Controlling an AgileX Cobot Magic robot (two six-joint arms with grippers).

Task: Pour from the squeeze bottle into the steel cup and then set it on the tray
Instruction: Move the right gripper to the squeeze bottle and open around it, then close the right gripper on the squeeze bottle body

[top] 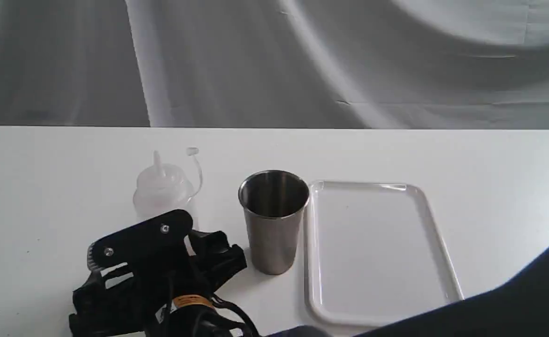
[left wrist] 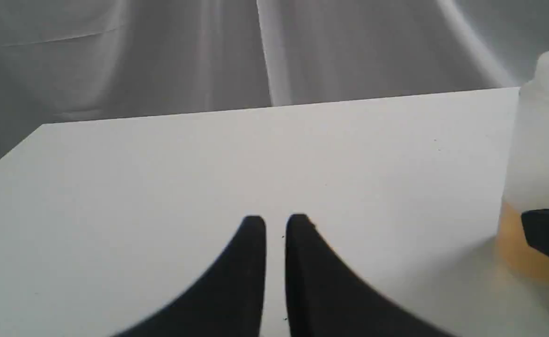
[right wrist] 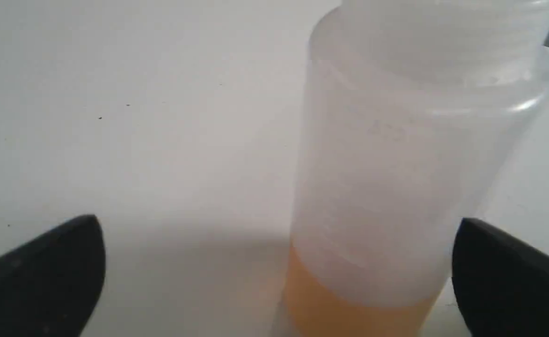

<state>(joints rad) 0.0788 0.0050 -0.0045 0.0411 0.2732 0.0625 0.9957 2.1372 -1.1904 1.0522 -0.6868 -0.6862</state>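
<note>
The squeeze bottle [top: 164,187] stands upright on the white table, left of the steel cup [top: 274,220]. Its cap [top: 192,151] hangs off on its strap, and amber liquid fills its base [right wrist: 349,304]. My right gripper [top: 190,234] reaches across from the right and moves in, open, toward the bottle. One finger [right wrist: 494,271] is close to the bottle, the other [right wrist: 45,276] well apart. The tray [top: 377,243] lies right of the cup, touching or nearly touching it. My left gripper [left wrist: 276,222] is shut over bare table, left of the bottle [left wrist: 536,154].
A grey cloth backdrop [top: 274,61] hangs behind the table's far edge. My right arm [top: 513,299] crosses the front of the table, over the tray's near corner. The cup stands close beside the right gripper.
</note>
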